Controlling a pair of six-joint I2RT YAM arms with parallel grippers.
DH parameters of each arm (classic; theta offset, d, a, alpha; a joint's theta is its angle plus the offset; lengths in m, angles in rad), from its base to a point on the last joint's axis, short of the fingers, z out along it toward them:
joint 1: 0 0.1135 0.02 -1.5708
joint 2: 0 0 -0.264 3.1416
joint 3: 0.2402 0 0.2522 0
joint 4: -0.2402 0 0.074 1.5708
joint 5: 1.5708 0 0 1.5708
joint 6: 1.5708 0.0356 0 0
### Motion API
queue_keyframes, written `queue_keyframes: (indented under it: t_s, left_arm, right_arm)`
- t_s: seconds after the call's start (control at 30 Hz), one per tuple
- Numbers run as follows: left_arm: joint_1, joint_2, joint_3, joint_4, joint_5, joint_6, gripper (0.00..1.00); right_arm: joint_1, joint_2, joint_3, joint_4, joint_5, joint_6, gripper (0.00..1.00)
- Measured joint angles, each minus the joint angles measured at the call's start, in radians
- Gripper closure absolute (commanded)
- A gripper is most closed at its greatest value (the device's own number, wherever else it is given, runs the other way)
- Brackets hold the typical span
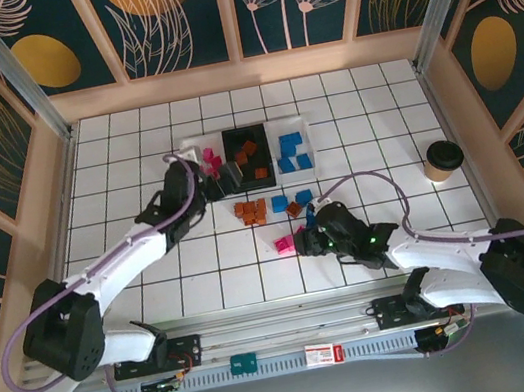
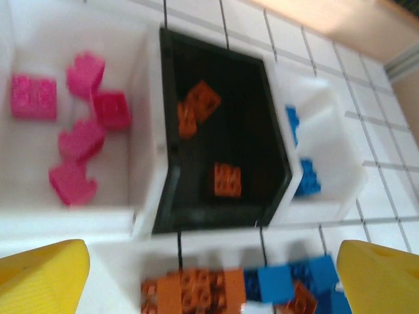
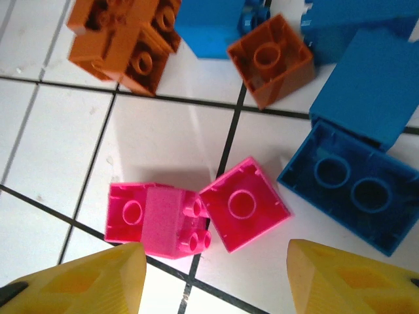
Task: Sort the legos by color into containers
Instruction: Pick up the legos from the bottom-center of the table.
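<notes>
Three containers stand side by side at the back: a white bin (image 2: 141,137) holding several pink legos (image 2: 78,140), a black bin (image 2: 262,98) holding three orange legos (image 2: 227,180), and a white bin (image 2: 340,163) holding blue legos (image 2: 306,180). My left gripper (image 1: 223,174) hovers open just in front of them, with nothing between its yellow fingers (image 2: 39,278). Orange legos (image 1: 251,211) and blue legos (image 1: 280,203) lie loose on the tiles. My right gripper (image 3: 216,288) is open over three pink legos (image 3: 157,219) (image 3: 243,204), apart from all of them.
A round paper cup with a dark lid (image 1: 443,160) stands at the right of the tiled table. Loose blue bricks (image 3: 353,186) and an orange brick (image 3: 270,60) lie just beyond the pink ones. Wooden walls (image 1: 240,73) ring the table.
</notes>
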Motion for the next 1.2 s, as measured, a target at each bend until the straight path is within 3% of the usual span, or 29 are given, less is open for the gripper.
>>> queue_keyframes:
  t_s: [0.17, 0.37, 0.67, 0.87, 1.07, 1.2]
  left_arm:
    - [-0.01, -0.106, -0.15, -0.023, 0.002, -0.022, 0.01]
    - [-0.01, -0.235, -0.216, -0.042, -0.02, -0.033, 0.01]
    - [-0.01, -0.253, -0.24, -0.064, -0.047, -0.033, 0.01]
    - [-0.01, -0.253, -0.244, -0.067, -0.05, -0.033, 0.01]
    - [-0.01, -0.252, -0.244, -0.066, -0.05, -0.033, 0.01]
    - [-0.01, -0.241, -0.244, -0.066, -0.049, -0.033, 0.01]
  right_arm:
    - [0.039, 0.092, 0.038, 0.01, 0.01, 0.0, 0.42]
    - [0.064, 0.193, 0.107, 0.016, 0.051, 0.0, 0.47]
    - [0.092, 0.27, 0.161, -0.02, 0.117, 0.003, 0.69]
    - [0.093, 0.235, 0.16, -0.03, 0.124, 0.004, 0.75]
    - [0.093, 0.127, 0.153, -0.039, 0.124, 0.006, 0.74]
    - [0.093, 0.138, 0.153, -0.063, 0.124, 0.012, 0.53]
